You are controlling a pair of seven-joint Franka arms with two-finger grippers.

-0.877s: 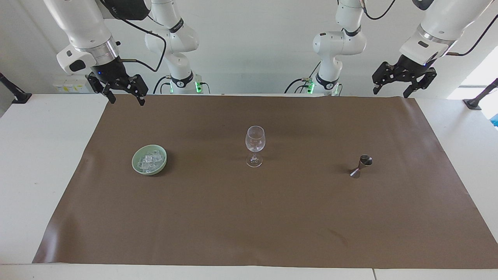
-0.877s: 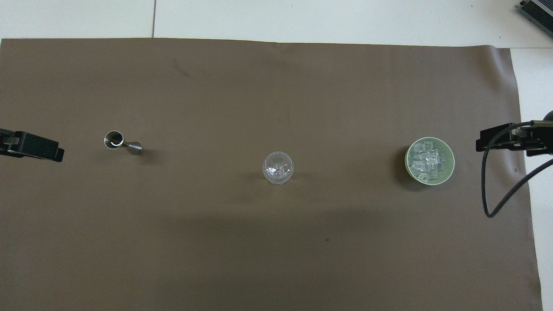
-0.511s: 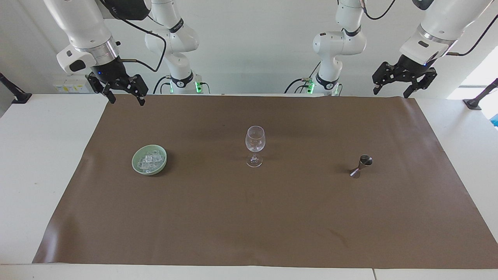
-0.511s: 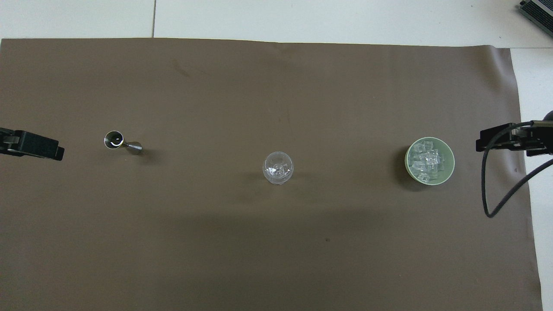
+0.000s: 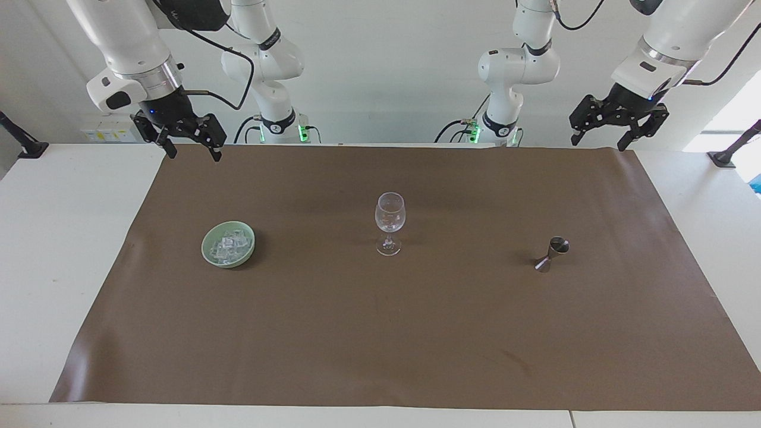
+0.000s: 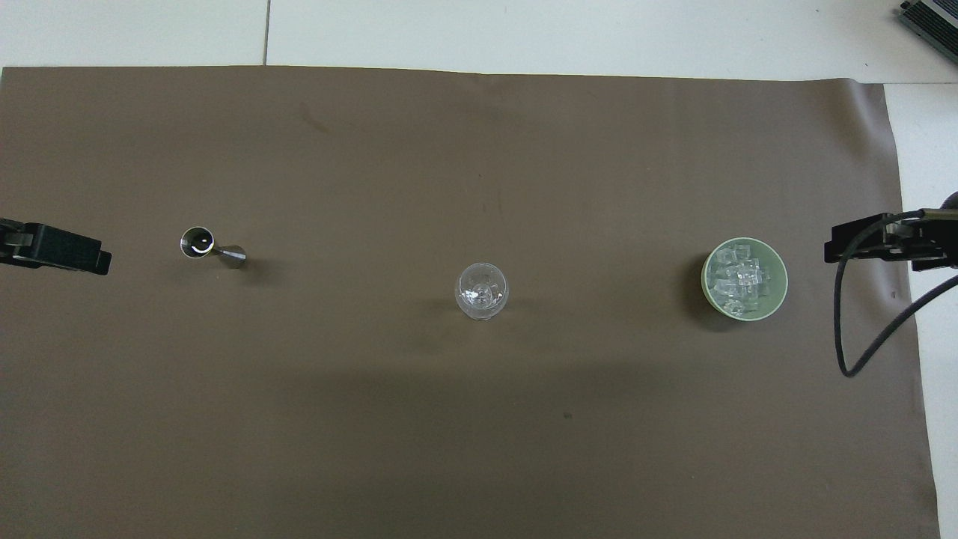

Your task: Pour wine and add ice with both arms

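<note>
A clear wine glass (image 5: pixel 389 223) stands upright at the middle of the brown mat; it also shows in the overhead view (image 6: pixel 481 290). The ice (image 5: pixel 229 247) (image 6: pixel 737 283) lies heaped in a pale green bowl (image 5: pixel 204 245) (image 6: pixel 783 278) toward the right arm's end. A small steel jigger (image 5: pixel 552 254) (image 6: pixel 209 248) stands toward the left arm's end. My right gripper (image 5: pixel 195 156) (image 6: pixel 831 251) hangs open and empty over the mat's right end, about midway front to back, apart from the bowl. My left gripper (image 5: pixel 597 144) (image 6: pixel 101 262) hangs open and empty over the mat's left end, about midway front to back, apart from the jigger.
The brown mat (image 5: pixel 380 333) covers most of the white table (image 5: pixel 59 238). A black cable (image 6: pixel 853 329) loops down from the right arm beside the bowl. Both arm bases stand at the table's edge nearest the robots.
The left gripper has crept very slightly; the right gripper, glass, bowl and jigger have not moved.
</note>
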